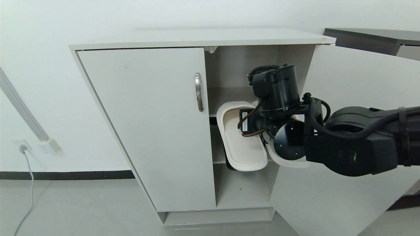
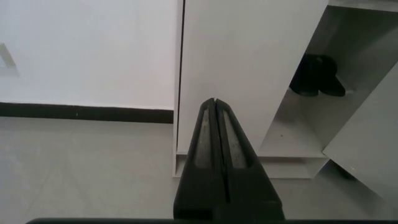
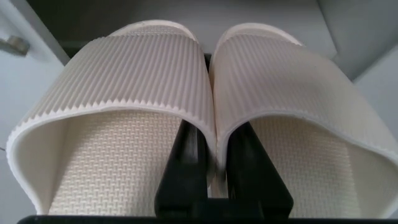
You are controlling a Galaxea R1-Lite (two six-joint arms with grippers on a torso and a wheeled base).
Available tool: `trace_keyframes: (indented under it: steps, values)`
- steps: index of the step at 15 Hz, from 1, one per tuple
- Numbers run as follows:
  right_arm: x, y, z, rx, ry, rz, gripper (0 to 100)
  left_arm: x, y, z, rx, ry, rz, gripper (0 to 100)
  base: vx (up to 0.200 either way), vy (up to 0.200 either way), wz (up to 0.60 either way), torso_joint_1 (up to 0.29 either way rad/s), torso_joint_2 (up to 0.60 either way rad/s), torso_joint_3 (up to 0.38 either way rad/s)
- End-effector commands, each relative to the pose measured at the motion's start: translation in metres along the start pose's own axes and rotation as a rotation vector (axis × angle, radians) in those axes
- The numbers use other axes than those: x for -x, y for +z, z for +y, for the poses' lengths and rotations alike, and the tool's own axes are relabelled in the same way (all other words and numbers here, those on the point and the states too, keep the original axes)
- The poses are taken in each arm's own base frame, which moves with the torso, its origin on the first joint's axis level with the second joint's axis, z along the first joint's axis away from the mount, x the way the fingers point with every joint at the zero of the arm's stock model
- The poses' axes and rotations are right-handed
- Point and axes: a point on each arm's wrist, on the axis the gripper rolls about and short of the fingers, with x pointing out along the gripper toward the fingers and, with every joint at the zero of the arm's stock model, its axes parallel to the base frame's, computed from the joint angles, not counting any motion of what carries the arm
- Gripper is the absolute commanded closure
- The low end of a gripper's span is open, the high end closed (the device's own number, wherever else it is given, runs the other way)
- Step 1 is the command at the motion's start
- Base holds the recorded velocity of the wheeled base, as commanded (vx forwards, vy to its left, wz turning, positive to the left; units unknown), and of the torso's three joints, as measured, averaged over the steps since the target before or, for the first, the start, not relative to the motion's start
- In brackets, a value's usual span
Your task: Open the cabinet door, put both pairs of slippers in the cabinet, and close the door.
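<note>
Holding a pair of cream slippers (image 1: 242, 144) side by side, the right gripper (image 3: 214, 174) has its jaws pinched on the two inner walls where the shoes meet, one black finger (image 3: 183, 165) inside each slipper. In the head view the pair hangs at centre frame, in the open right half of the white cabinet (image 1: 203, 37). The toes are at the top and the heels hang down, with the footbeds tilted toward the camera.

The left door (image 1: 147, 131) is closed, and its metal handle (image 1: 198, 92) stands upright just left of the slippers. The right door (image 1: 344, 196) is swung wide open and takes up the lower right of the frame.

A pair of black slippers (image 2: 317, 74) sits on a shelf inside, above the bottom compartment. The left gripper (image 2: 214, 109) has its jaws pressed flat together with nothing between them, and it points toward the foot of the cabinet above the grey floor (image 2: 87, 168). A wall socket (image 1: 22, 148) with a cable is at lower left in the head view.
</note>
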Motion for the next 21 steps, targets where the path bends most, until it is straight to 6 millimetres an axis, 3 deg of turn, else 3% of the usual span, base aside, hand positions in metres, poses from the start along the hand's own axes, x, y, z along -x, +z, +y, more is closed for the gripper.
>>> trace_keyframes:
  steps: [1, 5, 8, 14, 21]
  values:
    - [-0.005, -0.003, -0.001, 0.006, -0.01, 0.005, 100, 0.0, 0.0, 0.0, 0.0, 0.001, 0.001, 100, 0.2, 0.0, 0.0, 0.002, 0.0, -0.002]
    - [-0.012, -0.007, 0.001, 0.01, -0.017, 0.009, 100, 0.0, 0.0, 0.0, 0.0, 0.001, 0.001, 100, 0.2, 0.0, 0.0, 0.006, 0.0, 0.001]
    - [-0.019, -0.008, 0.006, 0.01, -0.015, 0.0, 100, 0.0, 0.0, 0.0, 0.002, 0.001, -0.001, 100, 0.0, 0.0, 0.0, 0.0, 0.0, 0.0]
    - [-0.053, -0.01, 0.015, 0.01, -0.04, -0.009, 100, 0.0, 0.0, 0.0, 0.005, 0.002, -0.001, 100, 0.0, 0.0, 0.0, 0.0, 0.0, 0.0]
    - [-0.088, 0.006, 0.004, -0.015, -0.051, -0.008, 100, 0.0, 0.0, 0.0, 0.005, 0.002, -0.001, 100, 0.0, 0.0, 0.0, 0.0, 0.0, 0.0]
